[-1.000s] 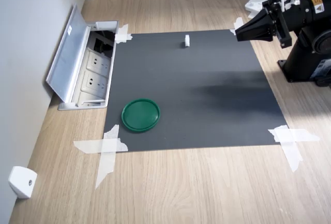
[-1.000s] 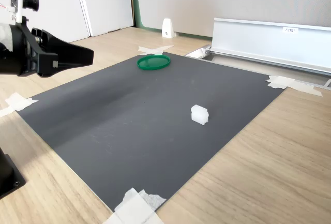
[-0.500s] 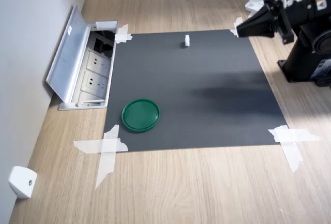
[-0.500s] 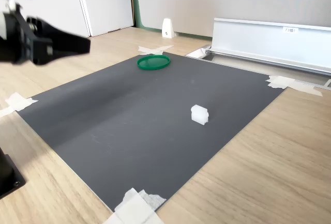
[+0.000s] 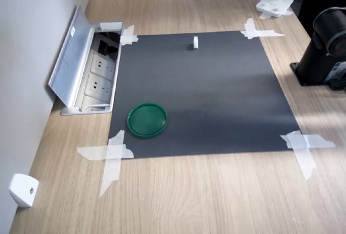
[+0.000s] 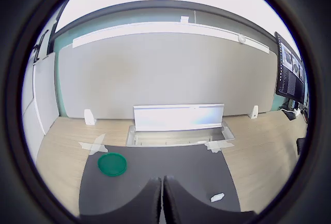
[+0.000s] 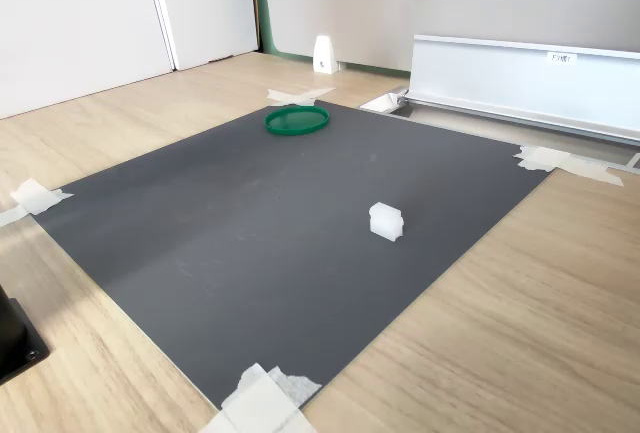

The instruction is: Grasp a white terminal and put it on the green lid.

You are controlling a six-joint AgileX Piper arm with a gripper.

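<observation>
One claw (image 6: pixel 161 203) raised high, fingers together

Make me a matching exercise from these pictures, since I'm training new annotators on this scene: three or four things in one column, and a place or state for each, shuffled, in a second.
Things:
1. white terminal
2. green lid
3. hand
4. socket box

Places or states:
A. set into the wooden tabletop beside the mat, cover raised
B. fingers closed together, high above the mat, holding nothing
C. alone on the mat near its far edge in the first exterior view
D. flat on the mat near a taped corner, nothing on it

Pairs: 1-C, 2-D, 3-B, 4-A
</observation>
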